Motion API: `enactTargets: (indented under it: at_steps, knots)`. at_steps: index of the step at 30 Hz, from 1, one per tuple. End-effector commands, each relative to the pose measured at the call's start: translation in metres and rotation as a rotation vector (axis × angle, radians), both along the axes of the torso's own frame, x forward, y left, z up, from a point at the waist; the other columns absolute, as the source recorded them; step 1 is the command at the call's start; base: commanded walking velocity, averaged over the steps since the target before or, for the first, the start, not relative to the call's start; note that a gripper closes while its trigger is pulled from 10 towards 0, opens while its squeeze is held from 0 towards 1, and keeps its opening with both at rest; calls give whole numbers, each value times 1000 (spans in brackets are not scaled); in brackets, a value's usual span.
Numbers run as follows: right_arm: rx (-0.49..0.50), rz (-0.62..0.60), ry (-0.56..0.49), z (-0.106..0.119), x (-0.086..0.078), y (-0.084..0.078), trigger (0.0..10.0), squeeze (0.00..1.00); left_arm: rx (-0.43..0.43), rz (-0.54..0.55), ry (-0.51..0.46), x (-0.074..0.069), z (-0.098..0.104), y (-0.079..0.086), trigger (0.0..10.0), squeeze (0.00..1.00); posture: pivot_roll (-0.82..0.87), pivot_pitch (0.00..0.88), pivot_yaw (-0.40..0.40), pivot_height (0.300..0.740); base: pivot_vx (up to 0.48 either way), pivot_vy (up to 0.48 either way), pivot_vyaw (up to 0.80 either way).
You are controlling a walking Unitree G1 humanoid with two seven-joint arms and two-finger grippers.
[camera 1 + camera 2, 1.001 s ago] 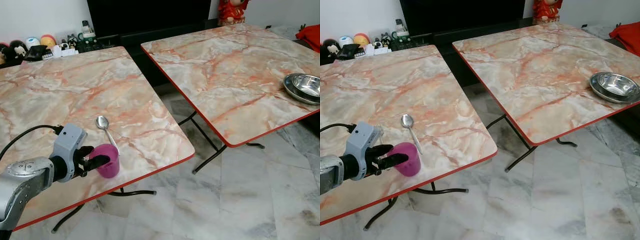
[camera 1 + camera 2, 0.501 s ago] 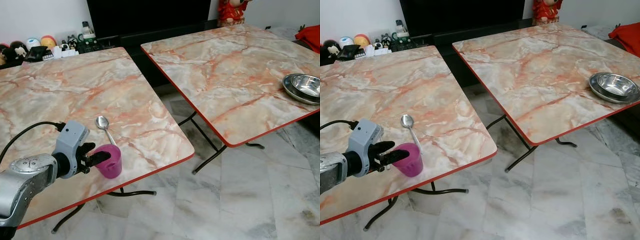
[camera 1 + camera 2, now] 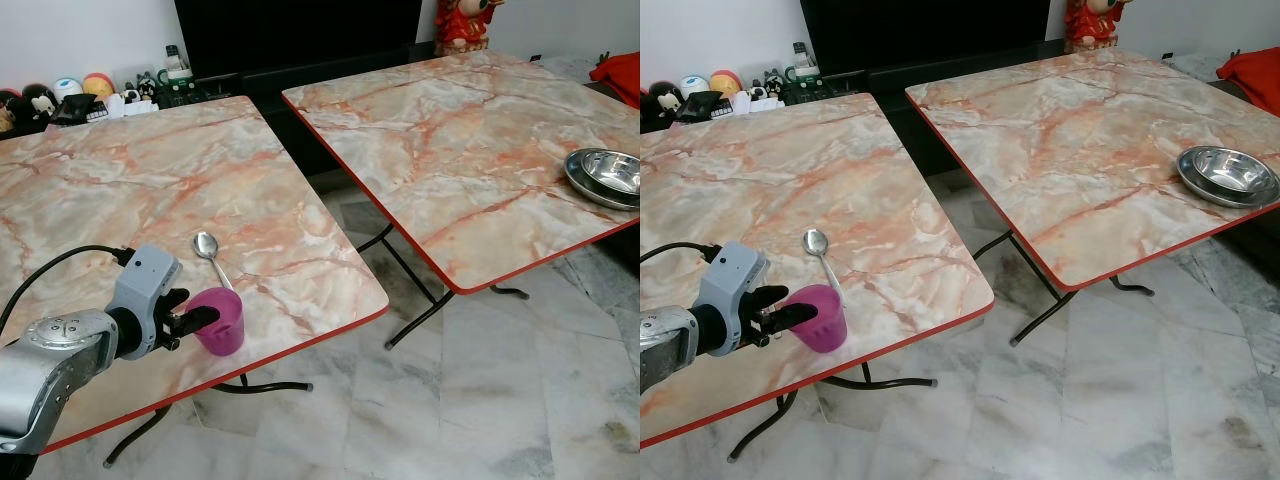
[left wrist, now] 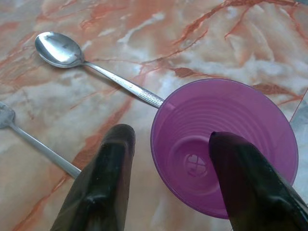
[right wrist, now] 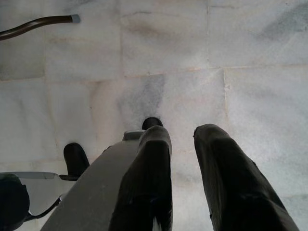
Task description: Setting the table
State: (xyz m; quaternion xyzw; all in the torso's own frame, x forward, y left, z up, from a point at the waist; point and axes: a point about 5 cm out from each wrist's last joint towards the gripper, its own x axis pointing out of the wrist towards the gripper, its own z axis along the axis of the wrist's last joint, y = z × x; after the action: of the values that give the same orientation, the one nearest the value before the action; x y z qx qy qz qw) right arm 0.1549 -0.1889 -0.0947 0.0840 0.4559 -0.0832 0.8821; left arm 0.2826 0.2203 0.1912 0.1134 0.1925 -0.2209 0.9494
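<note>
Across the room, two marble-patterned folding worktops [image 3: 150, 190] set side by side with a gap of tiled floor [image 3: 480, 400] between. Far worktop [image 3: 470, 140] bare but for a steel bowl [image 3: 608, 175] on a steel plate near its right edge, well apart from everything else; judged to be parked there until wanted. Near worktop carrying the place setting close to its front corner, presumably where a diner would sit.

Left arm reaching in low from the robot's left, left tool [image 4: 168, 159] spread and straddling the rim of a purple plastic cup [image 4: 224, 144]: one finger [image 4: 108, 178] outside against the worktop side, the other [image 4: 245, 183] dipped inside the mouth. No squeeze evident on the wall; judged a pinch about to close or just let go, cannot tell which. Cup upright, standing near the red front edge, so any nudge outward could tip it off.

Spoon [image 4: 91, 67] lying just beside the cup, handle end touching or nearly touching its rim, bowl end pointing away. Second utensil, perhaps a fork [image 4: 33, 139], lying near the outer finger.

Right tool [image 5: 180, 178] hanging idle over the floor, fingers slightly parted, holding nothing.
</note>
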Motion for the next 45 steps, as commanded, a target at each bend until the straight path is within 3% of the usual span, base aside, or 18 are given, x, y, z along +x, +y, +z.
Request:
enactTargets:
  at_steps: [1, 15, 27, 34, 39, 45]
  knots:
    - [8, -11, 30, -4, -8, 1, 10000, 0, 7, 13, 3, 1, -1, 1, 78, 0, 43, 128, 36, 740, 0, 0, 0]
    - [3, -15, 31, -4, -10, -5, 10000, 0, 17, 23, -2, 2, -1, 2, 0, 0, 41, 132, 34, 740, 0, 0, 0]
    - [6, -13, 37, -4, -11, -2, 10000, 0, 110, 13, -12, 1, -1, 4, 0, 0, 43, 137, 35, 740, 0, 0, 0]
    - [7, -13, 41, -5, -11, -1, 10000, 0, 109, 9, -15, 1, -2, 3, 0, 0, 44, 138, 35, 740, 0, 0, 0]
    - [7, -12, 44, -5, -12, 0, 10000, 0, 80, 33, -47, 4, 2, 4, 0, 0, 44, 138, 35, 740, 0, 0, 0]
    - [8, -10, 41, -5, -12, 0, 10000, 0, -85, 239, -208, 18, 13, 19, 0, 0, 45, 132, 33, 740, 0, 0, 0]
